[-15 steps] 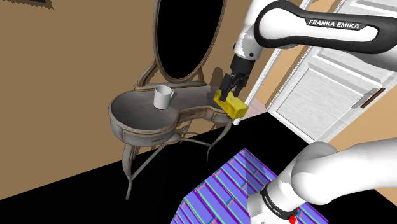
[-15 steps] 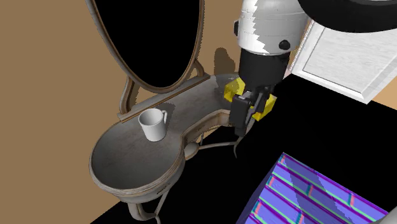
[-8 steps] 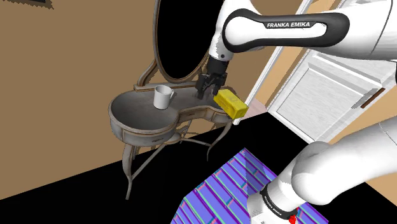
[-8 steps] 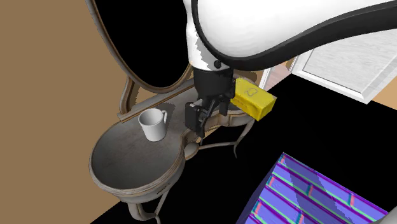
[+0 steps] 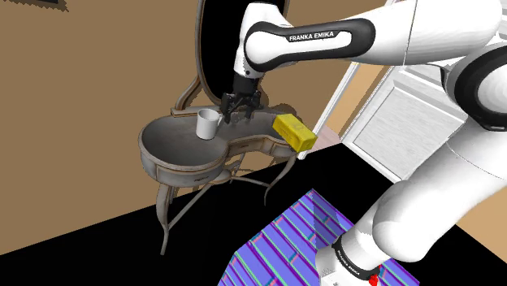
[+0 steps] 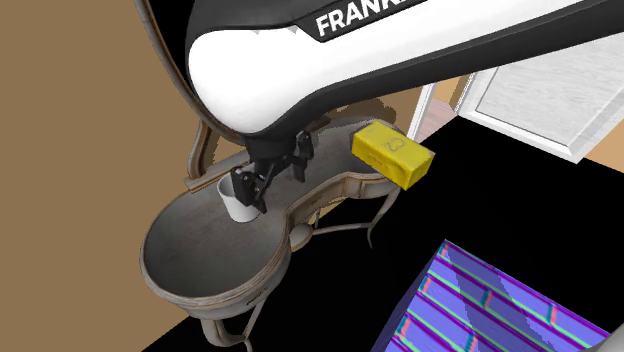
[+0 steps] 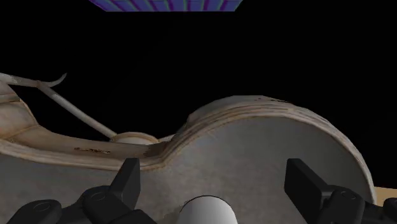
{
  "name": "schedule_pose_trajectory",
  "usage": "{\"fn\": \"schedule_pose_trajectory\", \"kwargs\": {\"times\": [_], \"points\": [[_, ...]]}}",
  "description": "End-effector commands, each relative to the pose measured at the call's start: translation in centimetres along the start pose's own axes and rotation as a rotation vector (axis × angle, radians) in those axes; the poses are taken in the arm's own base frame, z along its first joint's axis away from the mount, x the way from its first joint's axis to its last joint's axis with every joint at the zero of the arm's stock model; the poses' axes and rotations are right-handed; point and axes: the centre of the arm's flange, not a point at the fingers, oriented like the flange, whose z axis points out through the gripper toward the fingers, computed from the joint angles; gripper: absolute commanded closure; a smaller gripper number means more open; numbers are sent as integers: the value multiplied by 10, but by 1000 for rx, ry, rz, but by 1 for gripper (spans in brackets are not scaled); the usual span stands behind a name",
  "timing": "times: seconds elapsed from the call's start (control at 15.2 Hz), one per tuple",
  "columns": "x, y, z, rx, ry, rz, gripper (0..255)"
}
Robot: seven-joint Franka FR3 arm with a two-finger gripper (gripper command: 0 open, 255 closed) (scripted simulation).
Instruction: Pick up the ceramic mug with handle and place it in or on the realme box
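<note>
Scene: a curved grey dressing table (image 5: pixel 166 145) on thin bent legs stands against a brown wall (image 5: pixel 81 97), with an oval mirror (image 5: pixel 240 49) whose glass is a black area
Mug: a plain white mug (image 5: pixel 209 123) stands upright on the tabletop, near the middle of the table and in front of the mirror's foot; in the second exterior view the mug (image 6: pixel 232 206) is partly covered by the gripper; its handle cannot be made out behind the fingers
Box: a yellow box (image 5: pixel 294 132) lies at the end of the table toward the shoulder view's right, tilted and overhanging the edge; in the second exterior view the yellow box (image 6: pixel 393 154) is well apart from the mug
Gripper: the black gripper (image 5: pixel 238 114) hangs just beside and above the mug, on the side toward the box, pointing down at the tabletop; the gripper (image 6: pixel 272 178) overlaps the mug's rim in the second exterior view
Fingers: spread wide and holding nothing; in the wrist view the gripper (image 7: pixel 216 184) shows both fingers (image 7: pixel 127 181) standing apart, with the rounded white top of the mug (image 7: pixel 207 211) between them and touching neither
Table in the wrist view: the grey top (image 7: pixel 267 146) and its pale moulded edge lie past the fingertips, with black beyond
Arm: white with dark joints, it reaches across from the shoulder view's right
Stand: a box with blue and purple stripes (image 5: pixel 284 244) at the lower right, on a black area
Background: a white panelled door (image 5: pixel 406 114) behind the arm
</note>
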Motion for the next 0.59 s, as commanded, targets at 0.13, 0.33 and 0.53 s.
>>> {"fn": "schedule_pose_trajectory", "kwargs": {"times": [0.13,0.33,0.53], "points": [[48,-20,17,-15,13,14,0],[82,-34,29,-26,22,25,0],[116,-48,42,-37,31,35,0]]}}
